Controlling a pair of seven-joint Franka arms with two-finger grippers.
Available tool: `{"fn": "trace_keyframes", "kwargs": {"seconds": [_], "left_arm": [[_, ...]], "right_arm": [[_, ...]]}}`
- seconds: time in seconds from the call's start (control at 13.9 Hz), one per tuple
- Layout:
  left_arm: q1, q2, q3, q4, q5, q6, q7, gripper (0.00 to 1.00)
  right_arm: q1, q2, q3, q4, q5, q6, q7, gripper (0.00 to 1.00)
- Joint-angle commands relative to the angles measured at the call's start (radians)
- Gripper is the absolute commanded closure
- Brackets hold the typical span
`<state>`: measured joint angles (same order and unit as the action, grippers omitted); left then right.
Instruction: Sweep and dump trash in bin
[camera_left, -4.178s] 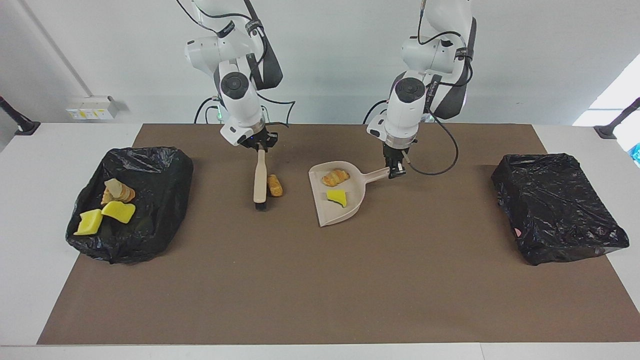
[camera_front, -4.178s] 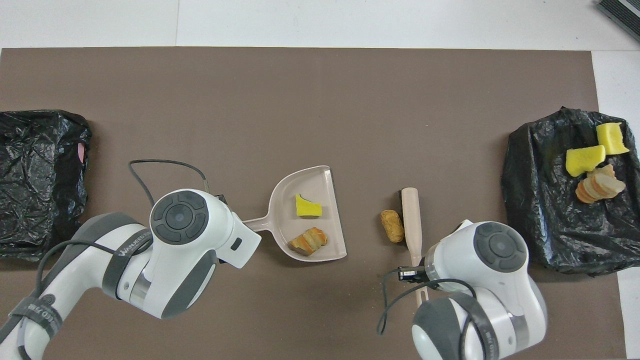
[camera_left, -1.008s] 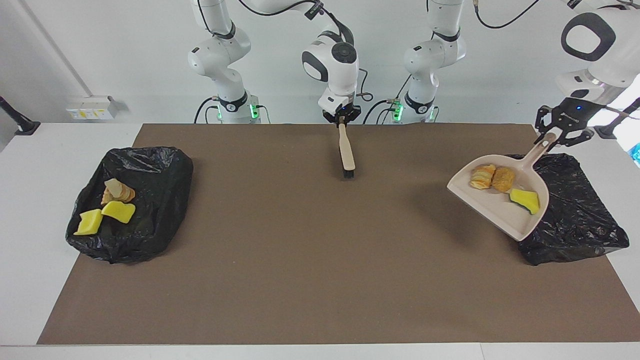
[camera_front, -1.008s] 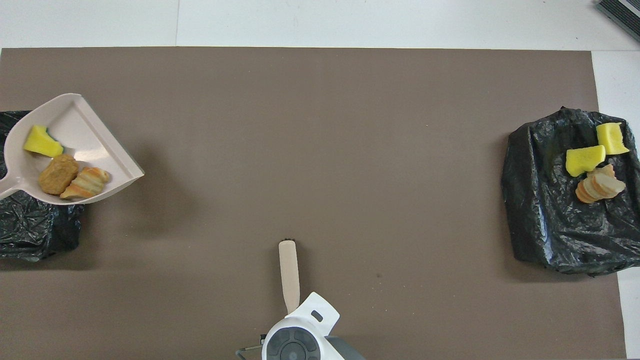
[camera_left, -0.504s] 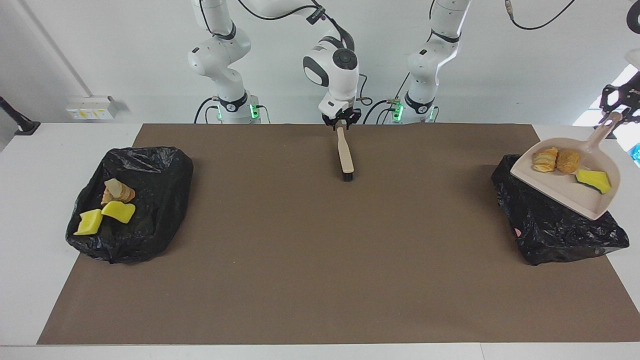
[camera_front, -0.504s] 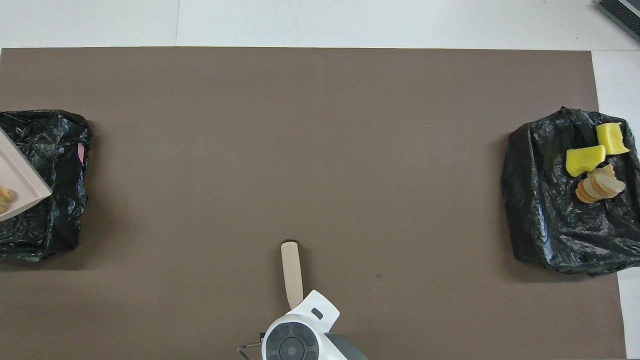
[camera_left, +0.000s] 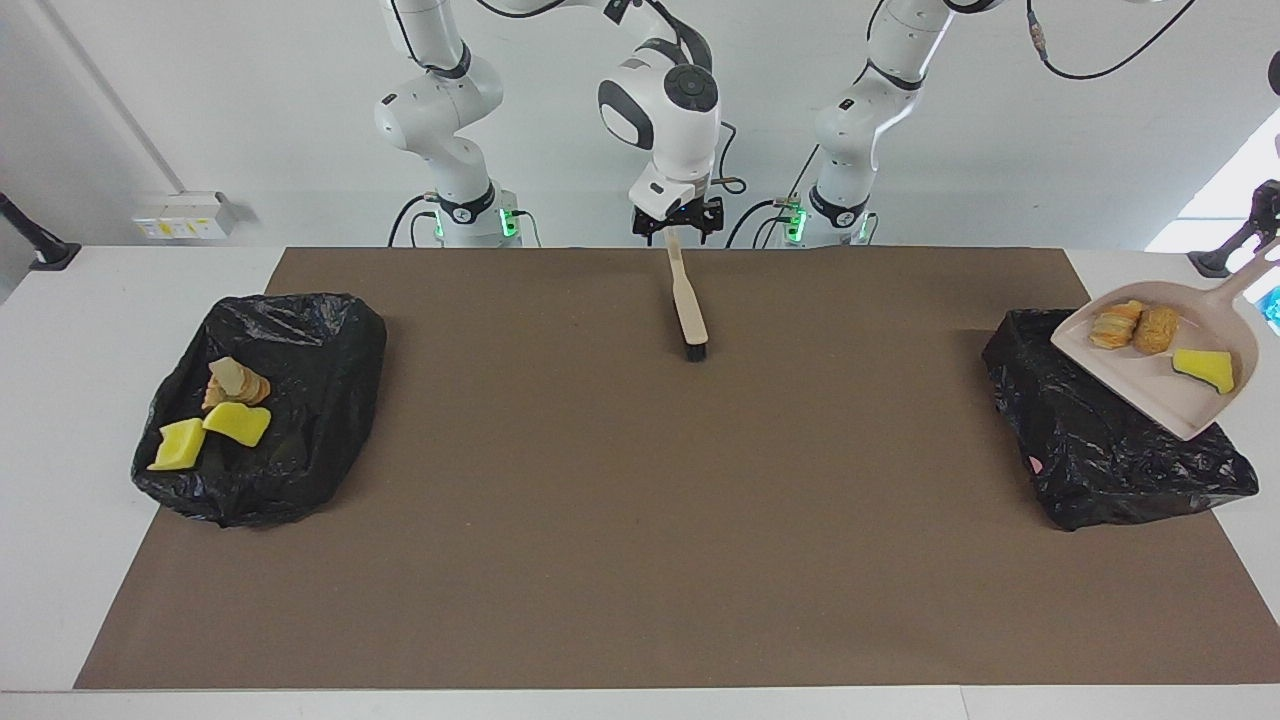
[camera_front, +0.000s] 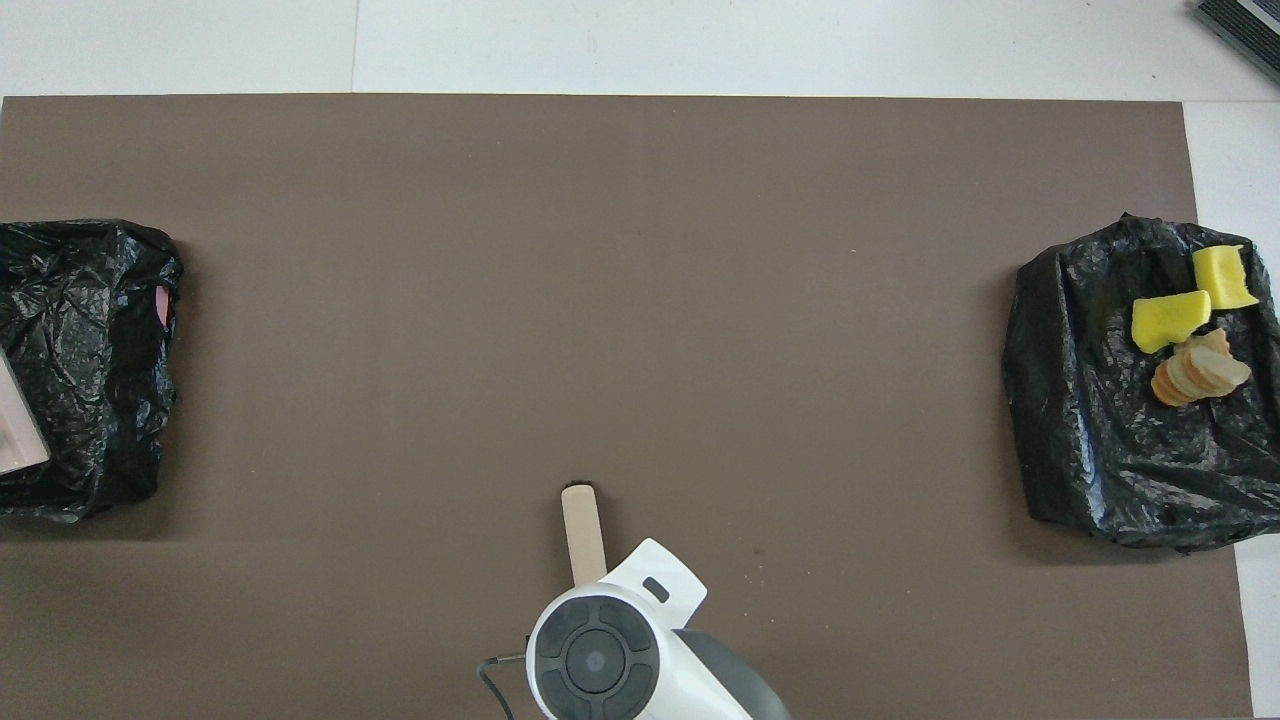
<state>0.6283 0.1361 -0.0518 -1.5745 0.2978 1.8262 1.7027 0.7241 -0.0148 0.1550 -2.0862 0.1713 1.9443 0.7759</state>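
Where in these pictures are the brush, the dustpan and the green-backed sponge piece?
brush (camera_left: 690, 305): facing view, on its beige handle.
dustpan (camera_left: 1150, 388): facing view, on the bare pan floor.
green-backed sponge piece (camera_left: 1203, 369): facing view, on its yellow face.

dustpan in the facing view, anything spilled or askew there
Nothing has spilled. The dustpan hangs tilted over the black bin at the left arm's end, its handle in the left gripper and its lip lower than the handle. The striped bread chunk, brown chunk and green-backed sponge piece all lie inside it.
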Motion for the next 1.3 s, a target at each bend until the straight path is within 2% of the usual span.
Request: {"fn": "trace_keyframes", "kwargs": {"seconds": [0.0,0.14,0.36,0.72,1.01,1.22], "left_arm": [[-0.094,0.037,0.007,0.062,0.121,0.007,0.041,1.0],[-0.145,0.051,0.007,0.074,0.202,0.008,0.057,1.0],[-0.189,0.05,0.007,0.109,0.303,0.012,0.106,1.0],[-0.217,0.042,-0.02,0.16,0.382,0.002,0.112,1.0],[-0.229,0.034,-0.029,0.163,0.391,0.007,0.107,1.0],[-0.262,0.016,-0.036,0.154,0.437,0.022,0.083,1.0]], "right_arm": [[-0.083,-0.037,0.005,0.06,-0.022,-0.108,-0.108,0.0],[-0.144,-0.036,0.008,0.139,-0.065,-0.21,-0.196,0.0],[-0.231,-0.036,0.006,0.227,-0.108,-0.298,-0.32,0.0],[-0.44,-0.037,0.005,0.353,-0.134,-0.393,-0.6,0.0],[-0.578,-0.037,-0.005,0.371,-0.147,-0.401,-0.805,0.0],[-0.676,-0.037,-0.005,0.371,-0.154,-0.383,-0.813,0.0]]}}
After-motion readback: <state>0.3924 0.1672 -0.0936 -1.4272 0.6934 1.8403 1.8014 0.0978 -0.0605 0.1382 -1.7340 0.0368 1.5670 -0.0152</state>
